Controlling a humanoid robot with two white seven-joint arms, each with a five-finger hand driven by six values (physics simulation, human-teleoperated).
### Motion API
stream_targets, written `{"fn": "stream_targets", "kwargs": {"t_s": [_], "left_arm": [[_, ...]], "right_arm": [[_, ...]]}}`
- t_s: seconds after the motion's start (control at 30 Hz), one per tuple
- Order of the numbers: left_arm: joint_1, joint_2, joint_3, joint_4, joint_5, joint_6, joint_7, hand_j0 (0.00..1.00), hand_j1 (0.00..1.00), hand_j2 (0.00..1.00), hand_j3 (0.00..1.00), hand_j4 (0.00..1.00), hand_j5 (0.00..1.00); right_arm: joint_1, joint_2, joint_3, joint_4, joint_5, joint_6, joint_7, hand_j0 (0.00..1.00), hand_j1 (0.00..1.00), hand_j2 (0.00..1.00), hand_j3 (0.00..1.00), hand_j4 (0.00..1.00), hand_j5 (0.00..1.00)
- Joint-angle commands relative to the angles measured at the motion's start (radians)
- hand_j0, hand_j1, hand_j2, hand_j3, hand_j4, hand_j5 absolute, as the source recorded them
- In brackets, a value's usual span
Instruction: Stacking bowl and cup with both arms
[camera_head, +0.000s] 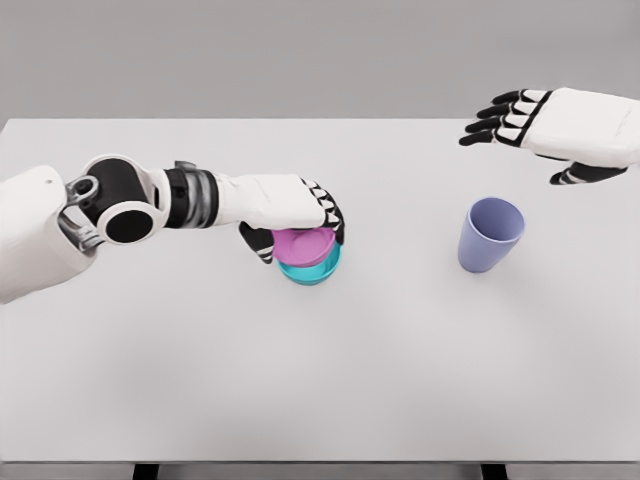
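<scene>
A pink bowl (303, 245) is held just above a teal bowl (312, 270) near the middle of the white table (320, 380). My left hand (300, 222) reaches in from the left and curls over the pink bowl's rim, fingers on its far edge and thumb at its left side. A lavender cup (490, 234) stands upright to the right, tilted slightly in view. My right hand (520, 125) hovers above and behind the cup, fingers spread and holding nothing.
The table's far edge runs across the top against a grey background. The table's front edge lies along the bottom of the view.
</scene>
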Motion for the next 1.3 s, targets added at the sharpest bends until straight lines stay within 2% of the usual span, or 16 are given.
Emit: {"fn": "stream_targets", "kwargs": {"t_s": [0.0,0.1,0.2,0.27,0.3,0.4,0.47,0.5,0.6,0.63,0.8,0.83,0.9,1.0,1.1,1.27], "left_arm": [[0.000,-0.006,0.000,0.002,-0.004,0.001,0.000,0.75,0.75,0.75,0.75,0.75,0.75],[0.002,-0.007,0.000,0.006,-0.004,0.001,0.000,0.75,0.75,0.75,0.75,0.75,0.75],[0.002,-0.017,-0.001,0.014,-0.004,0.001,0.000,0.75,0.75,0.75,0.75,0.75,0.75],[0.002,-0.026,-0.008,0.022,-0.005,0.001,0.000,0.75,0.75,0.75,0.75,0.75,0.75],[0.002,-0.029,-0.008,0.031,-0.010,0.001,0.000,0.75,0.75,0.75,0.75,0.75,0.75],[0.003,-0.035,-0.009,0.034,-0.011,0.003,0.000,0.76,0.76,0.76,0.76,0.76,0.76],[0.003,-0.035,-0.009,0.037,-0.011,0.003,0.000,0.76,0.76,0.76,0.76,0.76,0.76],[0.012,-0.035,-0.011,0.037,-0.011,0.003,0.000,0.76,0.76,0.76,0.76,0.76,0.76],[0.017,-0.035,-0.011,0.038,-0.011,0.005,0.000,0.76,0.76,0.76,0.76,0.76,0.76],[0.018,-0.034,-0.011,0.037,-0.011,0.005,0.000,0.76,0.76,0.76,0.76,0.76,0.76],[0.018,-0.034,-0.011,0.037,-0.011,0.005,0.000,0.77,0.77,0.77,0.77,0.77,0.77],[0.018,-0.034,-0.011,0.037,-0.011,0.005,0.000,0.77,0.77,0.77,0.77,0.77,0.77],[0.018,-0.034,-0.011,0.037,-0.011,0.005,0.000,0.79,0.79,0.79,0.79,0.79,0.79],[0.020,-0.032,-0.011,0.037,-0.013,0.005,0.000,1.00,1.00,1.00,1.00,1.00,1.00],[0.020,-0.032,-0.011,0.037,-0.013,0.001,0.000,1.00,1.00,1.00,1.00,1.00,1.00],[0.018,-0.030,-0.011,0.035,-0.011,-0.005,0.000,1.00,1.00,1.00,1.00,1.00,1.00]], "right_arm": [[0.000,-0.019,-0.004,0.010,-0.004,0.003,-0.001,1.00,1.00,1.00,1.00,1.00,1.00],[0.043,-0.067,-0.007,0.017,-0.004,0.003,-0.001,1.00,1.00,1.00,1.00,1.00,1.00],[0.049,-0.069,-0.062,0.016,-0.004,0.003,-0.001,1.00,1.00,1.00,1.00,1.00,1.00],[0.080,-0.070,-0.126,-0.024,-0.003,0.003,-0.001,1.00,1.00,1.00,1.00,1.00,1.00],[0.110,-0.091,-0.142,-0.049,-0.010,0.003,-0.001,1.00,1.00,1.00,1.00,1.00,1.00],[0.115,-0.102,-0.166,0.036,-0.230,0.003,-0.001,1.00,1.00,1.00,1.00,1.00,1.00],[0.126,-0.118,-0.189,0.030,-0.242,0.003,-0.001,1.00,1.00,1.00,1.00,1.00,1.00],[0.162,-0.131,-0.185,0.022,-0.241,0.003,-0.001,1.00,1.00,1.00,1.00,1.00,1.00],[0.160,-0.196,-0.143,-0.032,-0.233,0.003,-0.001,1.00,1.00,1.00,1.00,1.00,1.00],[0.156,-0.196,-0.128,-0.045,-0.233,0.003,-0.001,1.00,1.00,1.00,1.00,1.00,1.00],[0.032,-0.196,-0.007,-0.073,-0.231,0.003,-0.001,1.00,1.00,1.00,1.00,1.00,1.00],[0.025,-0.196,0.003,-0.073,-0.233,0.003,-0.001,1.00,1.00,1.00,1.00,1.00,1.00],[0.025,-0.199,0.050,-0.073,-0.231,0.003,-0.001,1.00,1.00,1.00,1.00,1.00,1.00],[0.023,-0.210,0.142,-0.073,-0.230,0.003,-0.001,1.00,1.00,1.00,1.00,1.00,1.00],[0.020,-0.193,0.177,-0.073,-0.222,0.003,-0.001,1.00,1.00,1.00,1.00,1.00,1.00],[0.005,-0.167,0.180,-0.070,-0.199,0.003,-0.001,1.00,1.00,1.00,1.00,1.00,1.00]]}}
